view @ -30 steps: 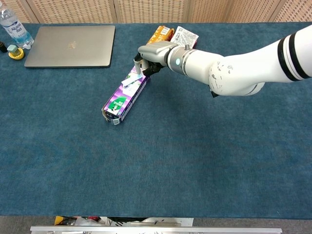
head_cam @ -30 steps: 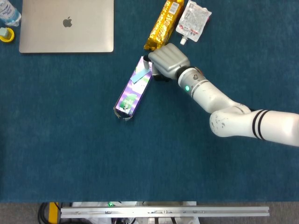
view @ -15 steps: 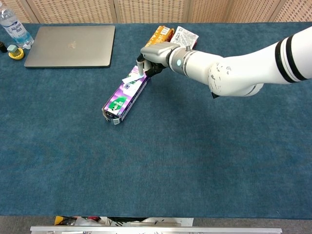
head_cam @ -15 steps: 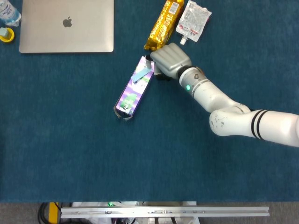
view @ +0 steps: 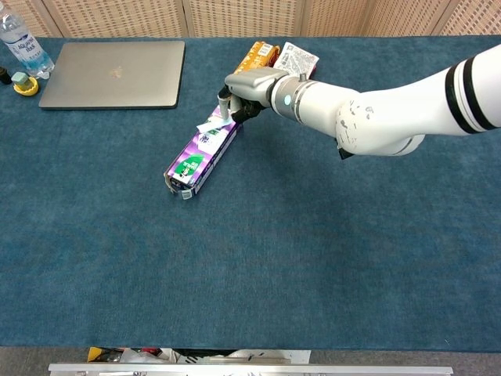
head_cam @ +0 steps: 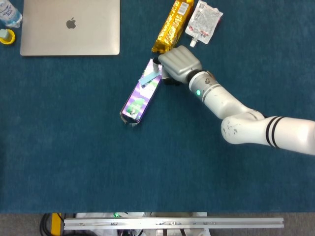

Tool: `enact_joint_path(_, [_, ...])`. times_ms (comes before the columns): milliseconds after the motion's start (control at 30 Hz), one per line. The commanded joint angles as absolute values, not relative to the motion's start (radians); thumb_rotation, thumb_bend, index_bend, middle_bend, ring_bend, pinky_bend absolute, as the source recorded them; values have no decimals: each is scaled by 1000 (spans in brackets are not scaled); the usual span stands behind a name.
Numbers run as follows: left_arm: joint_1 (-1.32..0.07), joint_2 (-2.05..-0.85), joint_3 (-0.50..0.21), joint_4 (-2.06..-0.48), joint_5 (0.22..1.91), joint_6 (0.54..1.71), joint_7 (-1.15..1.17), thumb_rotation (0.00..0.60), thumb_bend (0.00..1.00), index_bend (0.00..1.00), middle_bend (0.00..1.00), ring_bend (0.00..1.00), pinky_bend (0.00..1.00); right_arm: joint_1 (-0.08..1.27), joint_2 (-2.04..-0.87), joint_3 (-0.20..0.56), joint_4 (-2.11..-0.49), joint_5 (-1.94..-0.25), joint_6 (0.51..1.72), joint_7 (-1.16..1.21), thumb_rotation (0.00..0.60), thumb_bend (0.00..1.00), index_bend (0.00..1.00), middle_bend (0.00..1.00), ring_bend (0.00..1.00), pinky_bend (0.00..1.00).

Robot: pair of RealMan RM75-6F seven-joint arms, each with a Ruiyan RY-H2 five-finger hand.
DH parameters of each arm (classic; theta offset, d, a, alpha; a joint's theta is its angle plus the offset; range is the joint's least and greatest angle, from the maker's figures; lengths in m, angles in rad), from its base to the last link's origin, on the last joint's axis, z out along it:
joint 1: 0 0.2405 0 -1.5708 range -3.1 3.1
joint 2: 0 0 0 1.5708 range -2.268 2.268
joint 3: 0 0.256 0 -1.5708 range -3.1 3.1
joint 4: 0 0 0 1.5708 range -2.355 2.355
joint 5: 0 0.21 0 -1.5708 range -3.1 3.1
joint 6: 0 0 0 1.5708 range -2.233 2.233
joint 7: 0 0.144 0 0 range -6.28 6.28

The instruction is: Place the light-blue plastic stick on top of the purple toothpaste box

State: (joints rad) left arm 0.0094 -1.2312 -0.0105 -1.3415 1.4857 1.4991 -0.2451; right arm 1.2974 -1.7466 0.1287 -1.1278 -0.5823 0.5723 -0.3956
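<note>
The fingers (view: pixel 225 100) of the right hand (head_cam: pixel 178 62) point down at the far end of the toothpaste box (head_cam: pixel 141 93), curled over the end of the light-blue stick (head_cam: pixel 149 77). Whether they pinch the stick or only touch it cannot be told from either view, since the back of the hand covers the contact from above and the fingers hide it from the chest view.

The stick lies across the top of the box near its far end, tilted so that one end reaches the fingertips and the other sticks out over the box's left edge. The purple box lies flat on the blue tablecloth (head_cam: pixel 74 162), running at a slant from the hand toward the near left.

Just behind the hand lie a yellow snack pack (head_cam: pixel 172 24) and, touching its right side, a white pouch (head_cam: pixel 204 20) with red print. A closed laptop (head_cam: pixel 70 25) sits well to the left at the far edge, with a water bottle (view: pixel 20 45) and a yellow cap (head_cam: pixel 7 36) beside its left side.

The left hand does not show in either view.
</note>
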Motion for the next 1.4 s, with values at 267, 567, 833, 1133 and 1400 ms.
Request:
enact_joint_path(267, [13, -1231, -10, -1339, 1482, 1500, -248, 600, 258, 206, 143, 143, 101, 1301, -1767, 115, -1091, -568, 561, -411, 428, 1000, 394, 1000, 1000, 1000])
enact_joint_path(567, [13, -1231, -12, -1338, 1483, 1500, -249, 600, 258, 206, 143, 143, 101, 1298, -1764, 121, -1095, -575, 561, -406, 428, 1000, 394, 1000, 1000, 1000])
enact_joint_path(833, [12, -1232, -12, -1337, 1483, 1499, -247, 600, 258, 206, 143, 143, 101, 1291, -1754, 118, -1110, -581, 566, -406, 427, 1000, 394, 1000, 1000, 1000])
enact_joint_path(1133, [11, -1233, -12, -1337, 1483, 1498, -245, 600, 258, 206, 143, 143, 101, 1288, -1753, 111, -1109, -575, 565, -412, 428, 1000, 394, 1000, 1000, 1000])
enact_joint_path(1400, [11, -1233, -13, -1336, 1482, 1496, -245, 600, 258, 206, 143, 143, 101, 1276, -1737, 135, -1132, -600, 574, -382, 428, 1000, 394, 1000, 1000, 1000])
